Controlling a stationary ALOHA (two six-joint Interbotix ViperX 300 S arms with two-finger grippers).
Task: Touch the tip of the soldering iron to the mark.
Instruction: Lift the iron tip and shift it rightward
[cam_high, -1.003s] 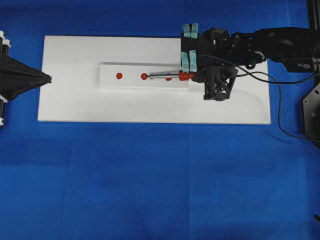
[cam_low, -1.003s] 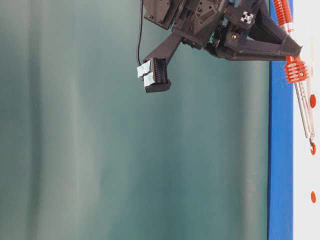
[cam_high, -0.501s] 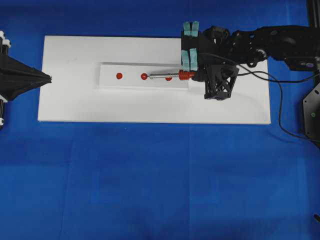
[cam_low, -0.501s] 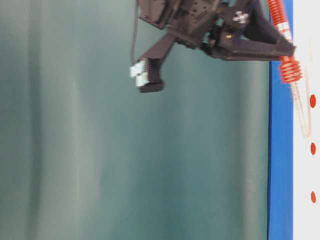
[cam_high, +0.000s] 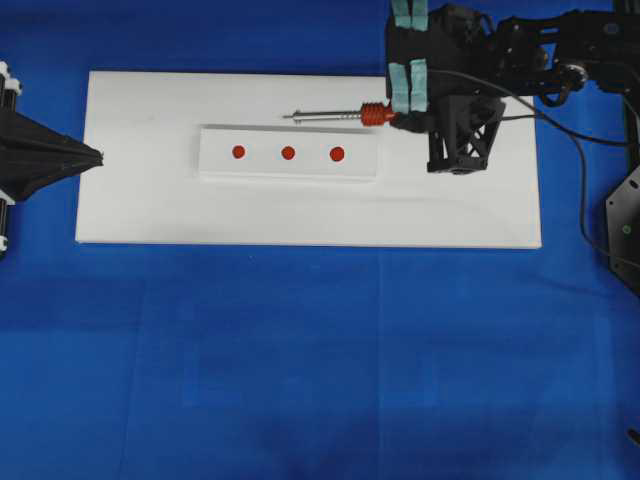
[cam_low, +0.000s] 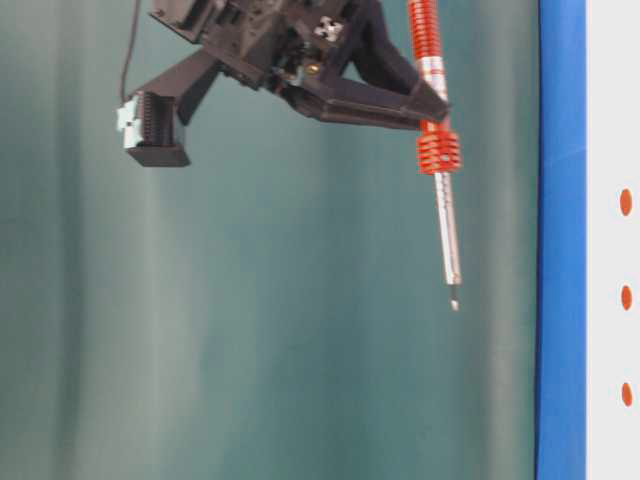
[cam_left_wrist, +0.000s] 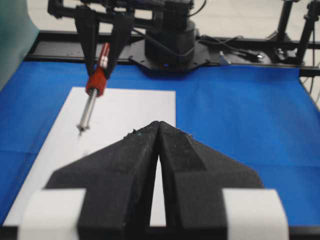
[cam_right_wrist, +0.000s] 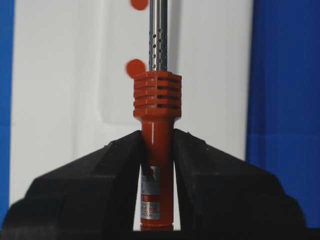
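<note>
The right gripper (cam_high: 405, 113), fingers clamped on the soldering iron (cam_high: 340, 115), has lifted it off the middle mark (cam_high: 288, 153); its tip now hangs beyond the strip's (cam_high: 215, 165) far edge. The left gripper (cam_high: 97, 156), fingers together, idles at the white board's (cam_high: 300, 215) end.

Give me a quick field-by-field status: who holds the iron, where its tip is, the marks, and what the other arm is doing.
holder: right gripper, shut on the handle of the soldering iron
iron pose: roughly level, tip pointing toward the left arm's side
tip: in the air, clear of the board in the table-level view
marks: three red dots in a row on a raised white strip
tip vs marks: touching none; in the overhead view it lies beyond the strip's far edge
base: white board on blue cloth
left gripper: shut, empty, at the board's end
</note>
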